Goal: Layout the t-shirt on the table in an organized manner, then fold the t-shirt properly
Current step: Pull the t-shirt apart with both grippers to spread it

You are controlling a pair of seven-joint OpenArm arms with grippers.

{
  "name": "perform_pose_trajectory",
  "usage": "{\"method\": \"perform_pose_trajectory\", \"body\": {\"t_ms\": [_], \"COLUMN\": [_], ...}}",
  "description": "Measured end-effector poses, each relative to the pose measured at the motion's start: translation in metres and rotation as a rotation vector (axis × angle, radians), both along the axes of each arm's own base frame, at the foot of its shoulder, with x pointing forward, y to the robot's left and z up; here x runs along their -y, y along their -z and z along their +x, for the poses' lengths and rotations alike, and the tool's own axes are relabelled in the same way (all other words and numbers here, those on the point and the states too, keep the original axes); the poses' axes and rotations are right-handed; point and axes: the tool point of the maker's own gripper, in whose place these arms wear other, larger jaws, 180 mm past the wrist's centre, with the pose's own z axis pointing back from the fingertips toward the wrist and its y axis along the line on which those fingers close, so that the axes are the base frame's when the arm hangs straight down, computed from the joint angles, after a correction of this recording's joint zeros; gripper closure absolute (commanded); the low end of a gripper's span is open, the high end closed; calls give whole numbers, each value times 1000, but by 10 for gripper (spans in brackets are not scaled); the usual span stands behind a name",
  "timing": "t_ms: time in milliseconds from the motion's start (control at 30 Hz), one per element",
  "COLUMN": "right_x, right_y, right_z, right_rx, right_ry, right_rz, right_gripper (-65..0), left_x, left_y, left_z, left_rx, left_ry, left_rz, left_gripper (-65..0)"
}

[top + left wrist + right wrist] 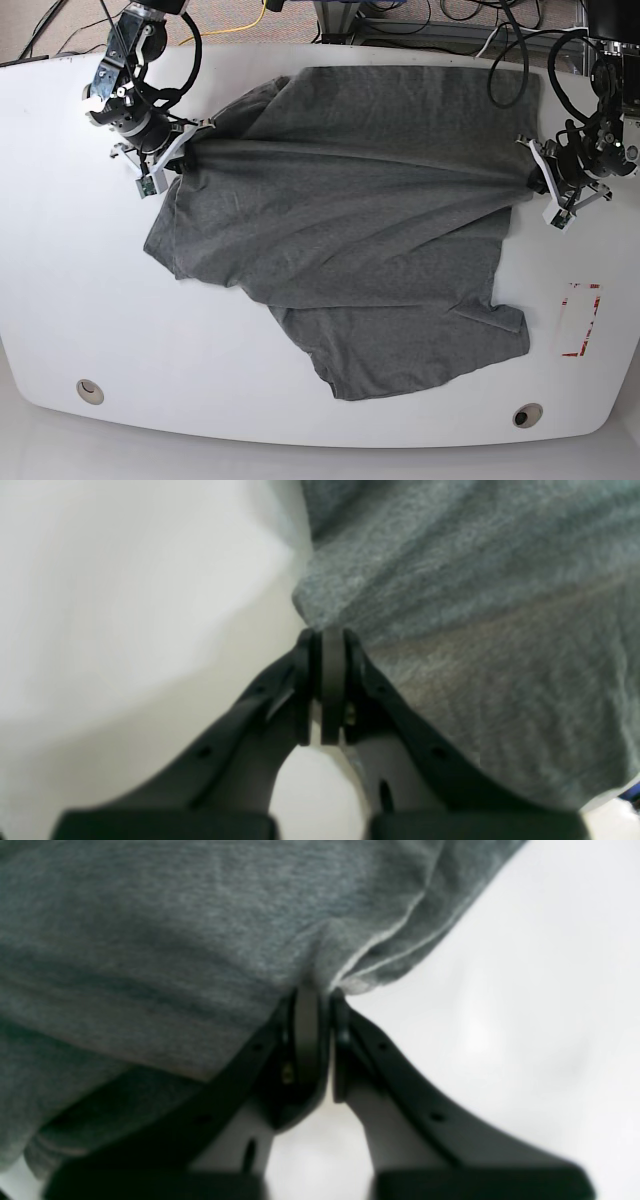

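T-shirt [340, 250] limp, stretched between both claws; left claw [330, 635] clamped on edge, right claw [320, 992] pinching hem; I'd regrip corners.

A glossy white table [60, 290] bears a rumpled grey t-shirt [340, 240]. A red tape rectangle [579, 319] marks one side.

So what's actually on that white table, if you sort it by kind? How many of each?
Grey t-shirt: 1
Round grommet holes in the table: 2, one near the front on the base view's left, one on its right
Red tape rectangle: 1
Robot grippers gripping the shirt: 2, left gripper, right gripper
Total: 6
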Motion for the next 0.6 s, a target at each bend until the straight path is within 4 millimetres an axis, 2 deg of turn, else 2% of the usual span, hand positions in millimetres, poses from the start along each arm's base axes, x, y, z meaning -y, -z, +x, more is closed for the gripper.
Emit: {"method": "perform_pose_trajectory", "body": {"t_ms": [33, 67, 167, 267, 367, 433, 600], "right_x": [-2, -4, -7, -6, -6, -6, 8], "right_y": [-2, -3, -12, -23, -35, -42, -62], "right_z": [-2, -5, -7, -5, 2, 9, 43], "right_rx": [4, 4, 25, 54, 94, 119, 189], "right_ry": [0, -2, -4, -9, -12, -13, -23], "right_rz": [-3, -2, -14, -36, -50, -50, -82], "right_gripper": [-270, -347, -514, -648, -650, -650, -650], "left_x": [-2, -3, -7, -10, -8, -5, -6], "left_y": [0, -1, -2, -5, -7, -8, -11], "left_z": [0, 0, 0, 1, 2, 3, 4], "left_rx": [0, 0, -4, -1, 2, 3, 9], "left_ry": [-1, 0, 5, 13, 57, 90, 114], "left_rz": [6, 11, 23, 34, 45, 45, 60], "left_gripper": [0, 0, 0, 0, -58, -131, -299]}}
